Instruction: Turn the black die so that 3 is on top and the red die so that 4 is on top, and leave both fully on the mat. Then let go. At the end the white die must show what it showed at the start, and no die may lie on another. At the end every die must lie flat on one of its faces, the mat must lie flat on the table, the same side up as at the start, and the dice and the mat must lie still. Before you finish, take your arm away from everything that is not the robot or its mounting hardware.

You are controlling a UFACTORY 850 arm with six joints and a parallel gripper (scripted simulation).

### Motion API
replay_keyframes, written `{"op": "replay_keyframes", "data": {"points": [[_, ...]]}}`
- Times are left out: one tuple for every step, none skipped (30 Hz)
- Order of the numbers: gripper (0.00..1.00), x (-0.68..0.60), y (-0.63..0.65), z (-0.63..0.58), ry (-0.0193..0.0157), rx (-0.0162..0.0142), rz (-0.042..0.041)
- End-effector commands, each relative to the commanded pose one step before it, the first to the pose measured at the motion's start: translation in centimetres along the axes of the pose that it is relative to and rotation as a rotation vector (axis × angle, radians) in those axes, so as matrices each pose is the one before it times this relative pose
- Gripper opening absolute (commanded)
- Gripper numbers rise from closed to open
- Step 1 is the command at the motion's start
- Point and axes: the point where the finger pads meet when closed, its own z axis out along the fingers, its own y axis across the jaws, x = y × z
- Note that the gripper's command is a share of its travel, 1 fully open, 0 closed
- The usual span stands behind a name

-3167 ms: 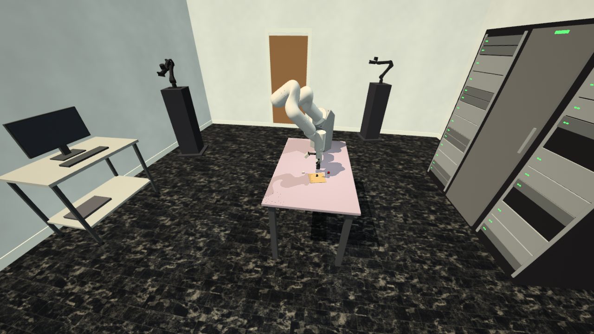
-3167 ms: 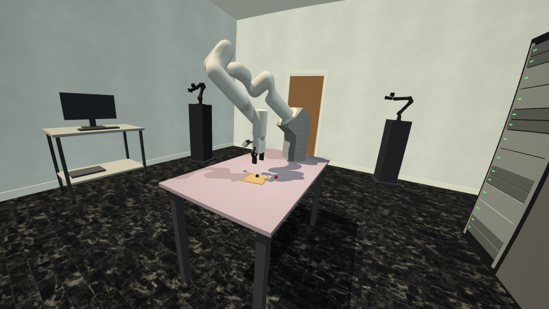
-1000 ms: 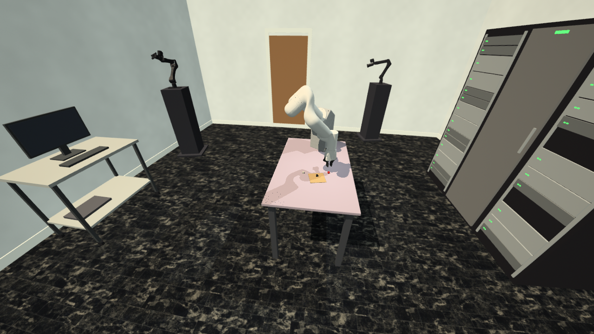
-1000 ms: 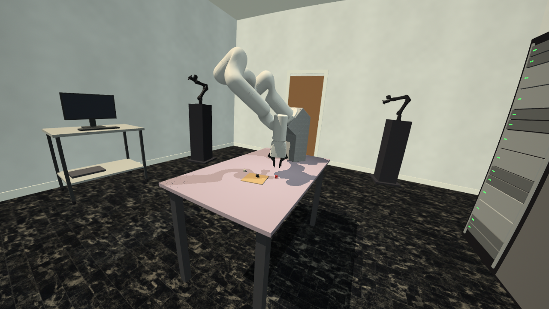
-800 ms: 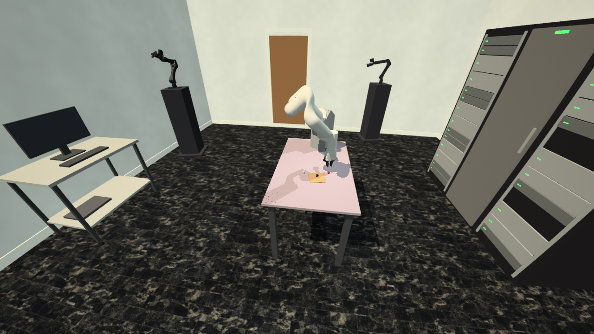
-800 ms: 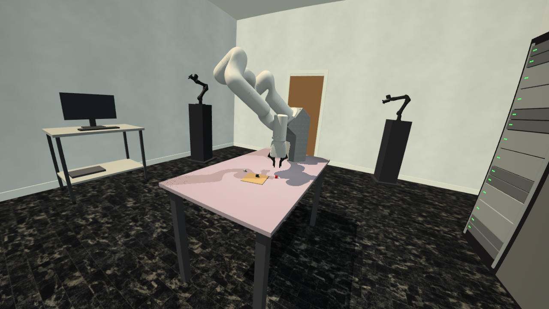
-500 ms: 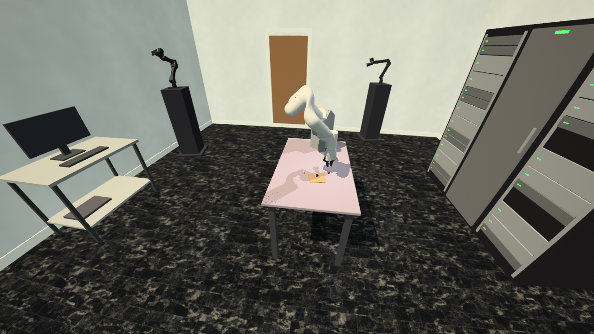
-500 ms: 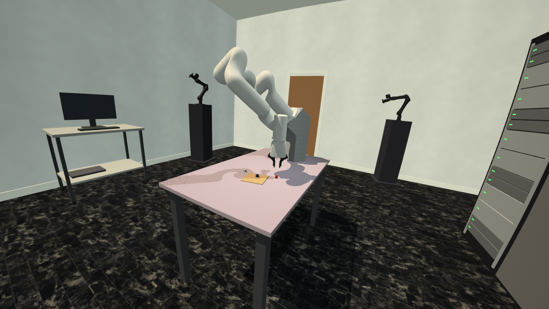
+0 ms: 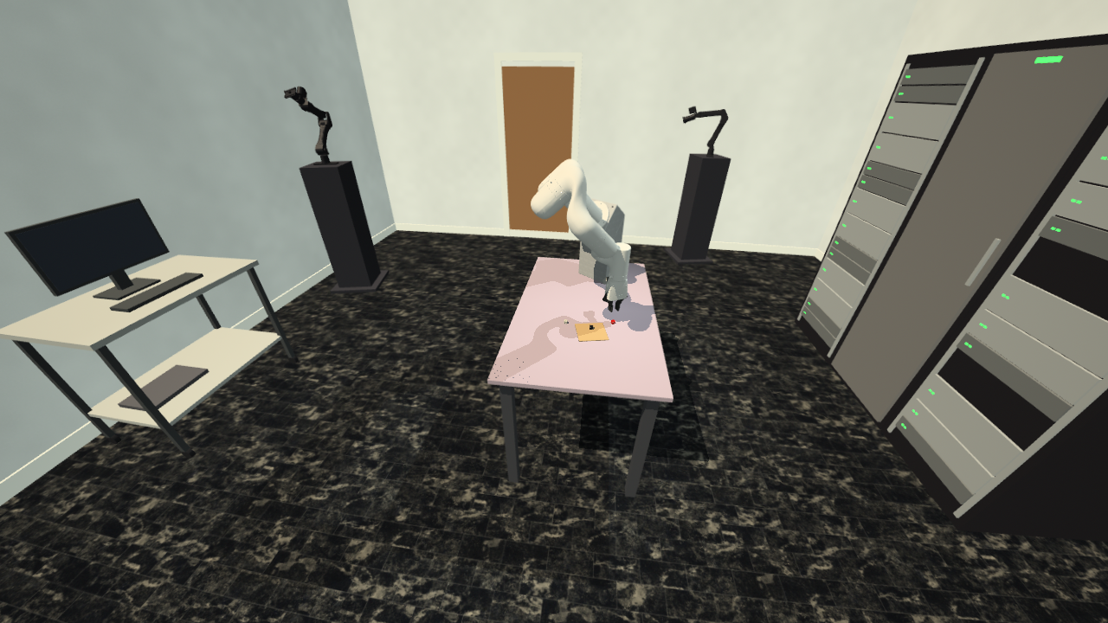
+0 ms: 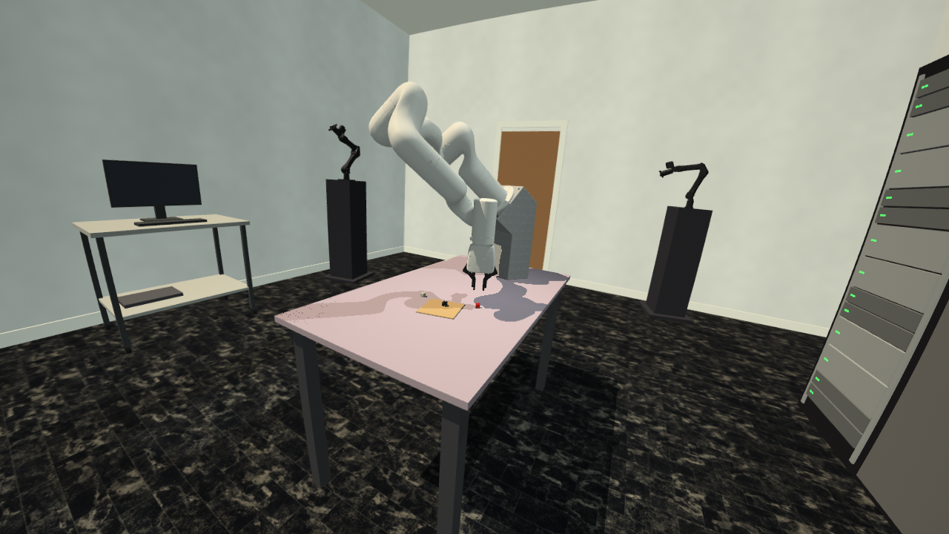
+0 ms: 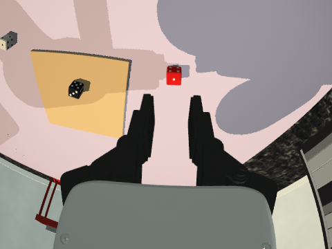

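one red die (image 9: 613,321) (image 10: 477,305) (image 11: 173,75), squared toward the hand (image 9: 614,305) (image 10: 479,288) (image 11: 171,108), no longer axis, fingers parted, grasping nothing

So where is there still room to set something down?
On the table, room shows between the mat and the edge farthest from the arm's base. A narrower gap separates mat and red die. It looks tightest around that die, near the gripper.
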Motion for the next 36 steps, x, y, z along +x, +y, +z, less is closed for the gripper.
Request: {"op": "replay_keyframes", "data": {"points": [[0.31,-0.027,0.014,0.103,-0.00073,-0.00021,0.00066],[0.31,0.002,0.002,0.079,-0.00007,-0.00001,0.00043],[0.31,0.001,0.002,0.088,-0.00002,0.0,0.00014],[0.31,0.001,0.002,0.096,0.0,0.0,0.0],[0.31,0.001,0.002,0.104,0.0,0.0,0.0],[0.31,0.002,0.002,0.112,0.0,0.0,0.0],[0.31,0.002,0.003,0.119,0.0,0.0,0.0],[0.31,0.001,0.003,0.126,0.0,0.0,0.0],[0.31,0.002,0.003,0.132,0.0,0.0,0.0],[0.31,0.002,0.003,0.138,0.0,0.0,0.0],[0.31,0.002,0.003,0.144,0.0,0.0,0.0],[0.31,0.002,0.003,0.149,0.0,0.0,0.0],[0.31,0.003,0.003,0.153,0.0,0.0,0.0],[0.31,0.003,0.004,0.157,0.0,0.0,0.0],[0.31,0.002,0.004,0.16,0.0,0.0,0.0],[0.31,0.003,0.004,0.162,0.0,0.0,0.0],[0.31,0.0,0.0,0.0,0.0,0.0,0.0],[0.31,0.0,0.0,0.0,0.0,0.0,0.0],[0.31,0.003,0.004,0.163,0.0,0.0,0.0],[0.31,0.002,0.004,0.164,0.0,0.0,0.0],[0.31,0.003,0.004,0.164,0.0,0.0,0.0],[0.31,0.002,0.004,0.164,0.0,0.0,0.0],[0.31,0.002,0.004,0.162,0.0,0.0,0.0],[0.31,0.003,0.004,0.16,0.0,0.0,0.0],[0.31,0.002,0.004,0.157,0.0,0.0,0.0],[0.31,0.002,0.004,0.154,0.0,0.0,0.0],[0.31,0.003,0.003,0.15,0.0,0.0,0.0],[0.31,0.002,0.003,0.145,0.0,0.0,0.0],[0.31,0.002,0.003,0.14,0.0,0.0,0.0],[0.31,0.002,0.003,0.134,0.0,0.0,0.0],[0.31,0.002,0.003,0.127,0.0,0.0,0.0],[0.31,0.002,0.003,0.12,0.0,0.0,0.0],[0.31,0.001,0.003,0.113,0.0,0.0,0.0],[0.31,0.0,0.0,0.0,0.0,0.0,0.0],[0.31,0.0,0.0,0.0,0.0,0.0,0.0],[0.31,0.002,0.002,0.105,0.0,0.0,0.0]]}}
